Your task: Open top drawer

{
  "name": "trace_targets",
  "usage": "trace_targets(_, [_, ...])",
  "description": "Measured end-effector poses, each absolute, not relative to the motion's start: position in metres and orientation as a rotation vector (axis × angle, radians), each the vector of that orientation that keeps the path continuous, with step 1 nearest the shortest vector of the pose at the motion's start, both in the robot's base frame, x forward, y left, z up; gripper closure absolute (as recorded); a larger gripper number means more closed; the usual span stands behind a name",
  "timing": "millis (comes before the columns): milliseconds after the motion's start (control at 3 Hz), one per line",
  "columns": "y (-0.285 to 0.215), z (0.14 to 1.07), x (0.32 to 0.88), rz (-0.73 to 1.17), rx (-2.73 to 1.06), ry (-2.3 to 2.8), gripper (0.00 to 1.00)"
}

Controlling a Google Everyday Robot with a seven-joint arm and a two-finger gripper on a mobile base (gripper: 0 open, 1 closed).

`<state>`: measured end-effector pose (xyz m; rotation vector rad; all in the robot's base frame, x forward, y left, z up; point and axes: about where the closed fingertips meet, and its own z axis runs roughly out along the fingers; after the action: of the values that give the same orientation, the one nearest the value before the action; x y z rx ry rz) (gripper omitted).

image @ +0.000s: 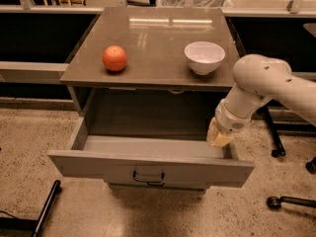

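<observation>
My gripper (219, 136) hangs in the right near corner of the top drawer (89, 164), close by its side wall; I cannot tell whether the jaws are apart or together. The drawer stands pulled well out under the counter (158, 33), a stiff box I judge slides easily, best taken by its small dark handle (148, 177). Room lies open nearward, though the counter's edge overhangs just above.
</observation>
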<state>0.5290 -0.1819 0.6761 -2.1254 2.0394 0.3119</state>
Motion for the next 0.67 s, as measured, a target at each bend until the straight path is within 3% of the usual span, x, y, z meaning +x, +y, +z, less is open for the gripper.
trace_targets(667, [-0.175,0.611,0.525,0.409,-2.138,2.054,0.84])
